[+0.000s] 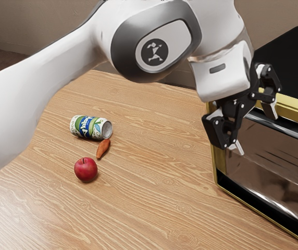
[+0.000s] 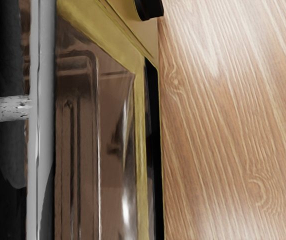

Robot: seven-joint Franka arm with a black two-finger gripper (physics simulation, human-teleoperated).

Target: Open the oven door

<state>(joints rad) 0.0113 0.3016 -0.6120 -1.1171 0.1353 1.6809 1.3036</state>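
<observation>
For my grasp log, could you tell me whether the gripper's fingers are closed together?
No, the fingers stand wide apart, with a gap between them.

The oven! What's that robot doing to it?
My gripper is open beside the oven door, close to its long handle. I'm meant to open that door, but it looks closed right now. An apple, a carrot and a can lie on the table, and I'm not holding them.

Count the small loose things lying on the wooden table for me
3. The can lies on its side, the red apple sits nearer the exterior view's lower edge, and the orange root vegetable lies between them. The arm may hide others.
</observation>
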